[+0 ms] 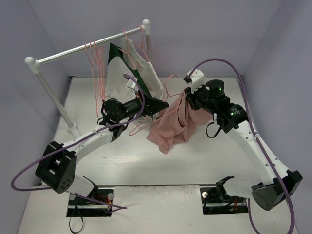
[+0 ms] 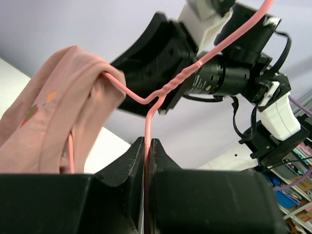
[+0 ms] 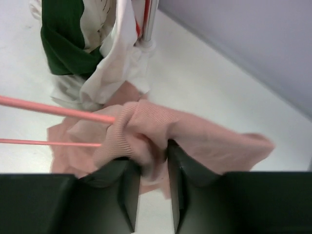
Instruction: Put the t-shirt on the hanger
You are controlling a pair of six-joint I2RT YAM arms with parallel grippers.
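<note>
My left gripper (image 2: 147, 146) clamps the hanger (image 2: 170, 87) mid-table. My right gripper (image 3: 153, 153) pinches the t-shirt (image 3: 209, 136), which is draped over one hanger arm. I should draw the fabric along gently to avoid snags.

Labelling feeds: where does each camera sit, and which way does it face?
Top external: above and behind, looking down on the table; left arm, right arm show.
Left wrist: looks up past the left gripper, shut on the hanger, toward the right arm.
Right wrist: looks down past the right gripper pinching the t-shirt.
Shared: both wrist views show hanger and t-shirt.
</note>
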